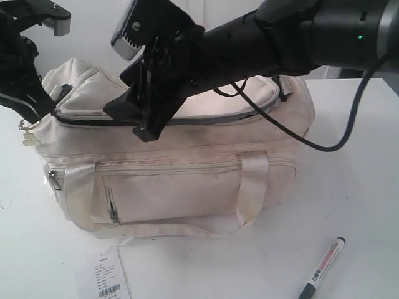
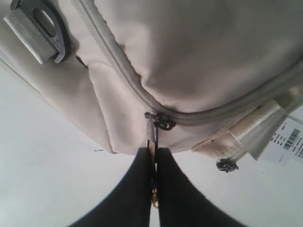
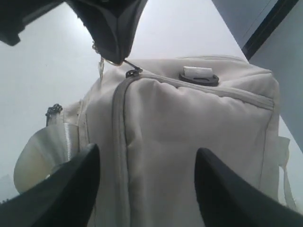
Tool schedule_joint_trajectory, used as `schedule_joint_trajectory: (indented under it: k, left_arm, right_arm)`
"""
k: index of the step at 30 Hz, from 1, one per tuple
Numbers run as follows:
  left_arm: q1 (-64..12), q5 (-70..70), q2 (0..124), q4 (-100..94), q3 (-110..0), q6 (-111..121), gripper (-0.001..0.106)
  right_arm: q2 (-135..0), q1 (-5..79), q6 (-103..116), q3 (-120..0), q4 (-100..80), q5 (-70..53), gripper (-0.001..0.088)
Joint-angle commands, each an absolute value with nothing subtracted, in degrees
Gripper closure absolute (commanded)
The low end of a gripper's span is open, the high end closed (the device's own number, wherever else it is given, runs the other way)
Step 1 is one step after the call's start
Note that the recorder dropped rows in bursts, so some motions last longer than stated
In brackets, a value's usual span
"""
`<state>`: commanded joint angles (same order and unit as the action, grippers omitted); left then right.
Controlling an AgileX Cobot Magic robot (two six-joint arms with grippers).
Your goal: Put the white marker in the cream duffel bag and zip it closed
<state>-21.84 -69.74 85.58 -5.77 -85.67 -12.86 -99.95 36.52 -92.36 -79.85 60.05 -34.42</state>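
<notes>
The cream duffel bag (image 1: pixel 187 187) sits mid-table with its front pocket facing the camera. The white marker (image 1: pixel 323 266) lies on the table in front of the bag's right end, outside it. My left gripper (image 1: pixel 31 115) is at the bag's left end, shut on the zip pull (image 2: pixel 152 142) just below the slider (image 2: pixel 163 124); its fingers (image 2: pixel 137 189) are pressed together. The zip beside the slider looks joined. My right gripper (image 1: pixel 132 121) hovers over the bag's top (image 3: pixel 189 142), open with nothing between its fingers (image 3: pixel 71 189).
A paper tag (image 1: pixel 111 274) lies on the table in front of the bag. The right arm's black cable (image 1: pixel 312 140) hangs past the bag's right end. A black buckle (image 2: pixel 45 23) sits on the left end panel. White table surrounds the bag.
</notes>
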Motion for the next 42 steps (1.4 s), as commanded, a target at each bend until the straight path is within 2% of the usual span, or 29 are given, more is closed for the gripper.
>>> schedule_joint_trajectory:
  k: [5,9,10,11,12,14,42]
  left_arm:
    - [-21.84,-69.74,85.58,-5.5,-85.67,-12.86,0.105]
    - [-21.84,-69.85,85.58,-5.36,-85.67,-12.86,0.105]
    - [-21.84,-69.85,85.58,-5.36,-85.67,-12.86,0.105]
    - [-21.84,-69.85,85.58,-5.36,-85.67,-12.86,0.105]
    - [-21.84,-69.85,85.58,-5.36,-85.67,-12.86,0.105]
    - [-21.84,-68.9,85.58,-5.36,-85.67,-12.86,0.105]
    - [-21.84,-58.95,85.68,-12.24,-85.67,-14.35,0.105]
  right_arm:
    - [-103.12,38.89,-92.26,-81.5,58.03,-30.89,0.0316]
    - [-104.27,38.89,-92.26,-81.5,57.78,-29.06,0.0433]
    - [-104.5,38.89,-92.26,-81.5,57.78,-29.06,0.0494]
    - [-104.47,38.89,-92.26,-81.5,57.78,-29.06,0.0599]
    - [-104.47,38.89,-92.62,-81.5,57.78,-29.3,0.0748]
    - [-104.47,38.89,-92.89,-81.5,57.78,-29.41,0.0867]
    - [-103.33,38.89,-92.71,-81.5,54.61,-35.78,0.0868]
